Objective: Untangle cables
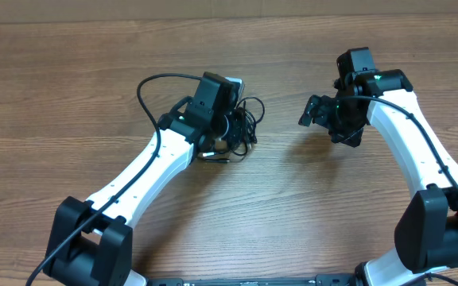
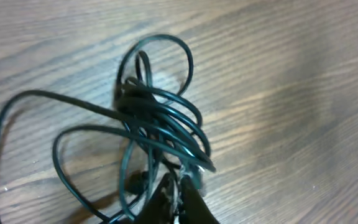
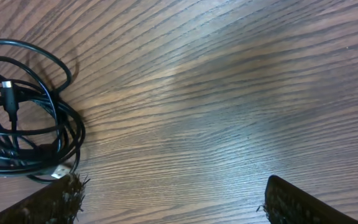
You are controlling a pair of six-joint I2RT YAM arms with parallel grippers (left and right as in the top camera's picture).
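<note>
The cables lie as a knotted bundle of thin black cords on the wooden table, left of centre. In the left wrist view the cables spread in loose loops, with a pale plug tip next to my fingertips. My left gripper is shut, holding nothing above the bundle; from overhead the left gripper sits over the bundle. My right gripper hovers open to the right of the bundle, apart from it. In the right wrist view the right gripper holds nothing, and the cables lie at far left.
The wooden table carries only the bundle and both arms. A thick black wire arcs off the left arm to the left of the bundle. The two arm bases stand at the near edge.
</note>
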